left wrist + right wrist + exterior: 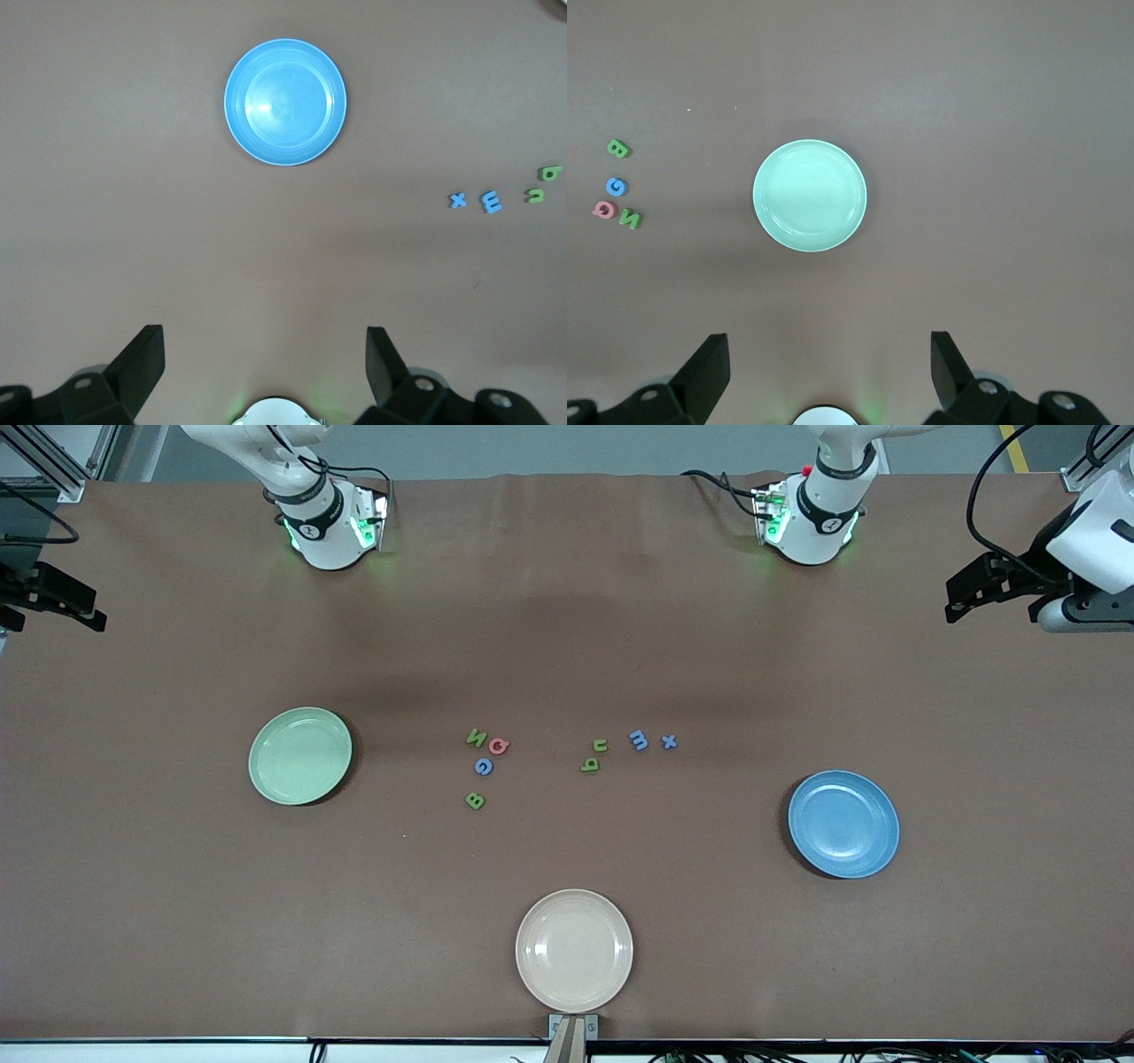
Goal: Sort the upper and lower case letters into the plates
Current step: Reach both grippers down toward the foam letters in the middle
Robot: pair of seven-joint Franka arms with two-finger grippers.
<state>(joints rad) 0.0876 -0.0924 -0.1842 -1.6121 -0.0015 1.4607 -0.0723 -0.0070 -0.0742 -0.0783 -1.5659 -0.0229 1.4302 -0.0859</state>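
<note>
Nearest the front camera sits a round glossy cream-beige plate (574,950) on the brown table (177,912). Farther from the camera than this plate, a round glossy mint green plate (300,755) lies toward the right arm's end and a round glossy sky blue plate (843,824) toward the left arm's end. Between them lie small foam letters: green N (477,737), pink Q (499,746), blue G (484,766), green B (475,801), then green u (601,746), green b (590,764), blue m (639,740), blue x (670,741).

From the left wrist, the left gripper (266,363) waits with fingers spread wide, empty, over bare table near the sky blue plate (285,102).

From the right wrist, the right gripper (830,363) likewise waits wide open and empty, near the mint green plate (810,196)
</note>
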